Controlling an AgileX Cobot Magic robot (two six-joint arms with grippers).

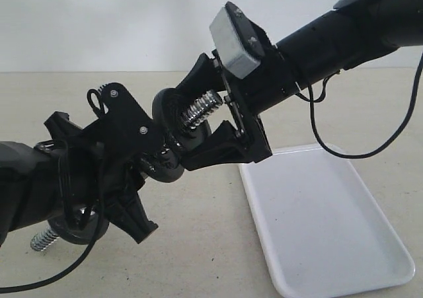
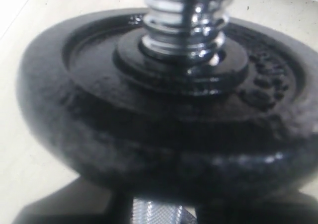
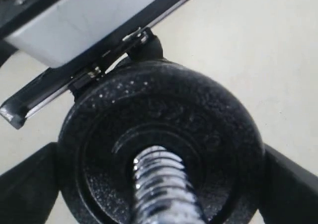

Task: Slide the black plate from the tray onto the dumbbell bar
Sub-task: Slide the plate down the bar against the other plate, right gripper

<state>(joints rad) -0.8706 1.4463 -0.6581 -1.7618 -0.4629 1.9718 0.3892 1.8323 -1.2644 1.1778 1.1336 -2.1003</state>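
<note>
**Plate riding the thread, binding threatening**

The right gripper (image 1: 198, 116) is clamping the black plate (image 1: 165, 110) by its rim on the dumbbell bar (image 1: 203, 108), clear of the tray (image 1: 330, 212). The left gripper (image 2: 159, 214) is gripping the bar. Any tilting is risking the plate jamming on the threads. I am counting 2 grippers, 1 bar, 1 tray and 3 discs, including the lower disc (image 1: 79, 230).

The middle is crowded for me. My left gripper (image 1: 142, 169) clamps the bar (image 1: 201, 110), which slants from low on the left up toward the right. My right gripper (image 1: 192, 119) closes round the black plate (image 1: 164, 113) threaded on the bar's upper end, so nothing passes between the two arms. A loose cable (image 1: 317, 129) droops over the far edge of the tray (image 1: 344, 245). I see open room above the tray's near half and over the table (image 1: 198, 245) in front.
</note>
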